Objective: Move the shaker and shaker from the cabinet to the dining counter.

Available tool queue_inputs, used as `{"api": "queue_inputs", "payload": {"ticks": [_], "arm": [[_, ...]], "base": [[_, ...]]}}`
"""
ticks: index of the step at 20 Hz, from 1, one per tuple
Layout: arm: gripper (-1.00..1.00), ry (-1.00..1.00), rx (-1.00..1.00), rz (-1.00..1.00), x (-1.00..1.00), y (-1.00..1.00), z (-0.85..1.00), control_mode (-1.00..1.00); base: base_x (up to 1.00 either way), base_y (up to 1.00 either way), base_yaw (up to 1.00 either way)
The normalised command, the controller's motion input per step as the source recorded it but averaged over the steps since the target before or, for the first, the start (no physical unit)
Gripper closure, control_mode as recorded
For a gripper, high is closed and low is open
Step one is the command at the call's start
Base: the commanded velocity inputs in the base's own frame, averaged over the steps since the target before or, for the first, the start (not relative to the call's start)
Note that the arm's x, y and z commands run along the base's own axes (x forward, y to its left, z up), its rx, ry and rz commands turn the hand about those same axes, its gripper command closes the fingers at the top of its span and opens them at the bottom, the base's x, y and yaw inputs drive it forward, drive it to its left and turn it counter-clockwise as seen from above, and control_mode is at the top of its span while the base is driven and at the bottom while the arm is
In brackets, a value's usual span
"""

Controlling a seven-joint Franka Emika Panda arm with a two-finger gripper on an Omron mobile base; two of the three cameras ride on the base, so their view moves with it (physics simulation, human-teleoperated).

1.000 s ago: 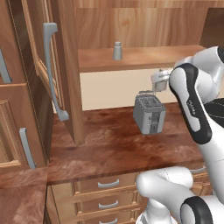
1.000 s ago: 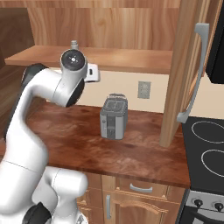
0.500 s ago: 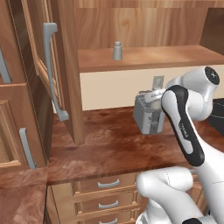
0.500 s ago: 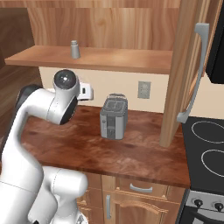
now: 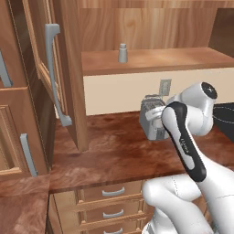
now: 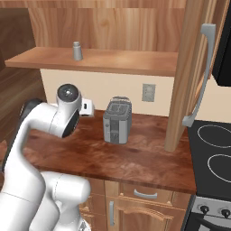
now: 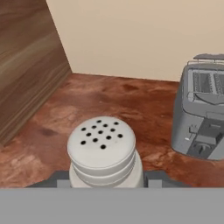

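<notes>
White shaker (image 7: 104, 151) between tool fingers

Arm folded low, tool (image 7: 106, 181) clamped around shaker (image 7: 103, 151).

Left base view: from behind the arm at its left, facing forward and down over the counter (image 5: 114, 151), middle distance.
Right base view: same, from the right.
Shared: toaster (image 5: 153, 119), cabinet (image 6: 103, 61) shelf, counter.
Hand view: close along the gripper (image 7: 107, 183), over counter toward wall.
</notes>
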Motion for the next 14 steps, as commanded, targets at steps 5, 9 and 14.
{"api": "queue_inputs", "payload": {"ticks": [5, 9, 14], "arm": [[1.00, 0.00, 0.00, 0.00, 0.00, 0.07, -0.43, -1.00], [1.00, -0.01, 0.00, 0.00, 0.00, 0.08, -0.38, -1.00], [1.00, -0.01, 0.03, 0.00, 0.00, 0.04, -0.09, -1.00]], "base": [[0.00, 0.00, 0.00], [0.00, 0.00, 0.00], [0.00, 0.00, 0.00]]}}
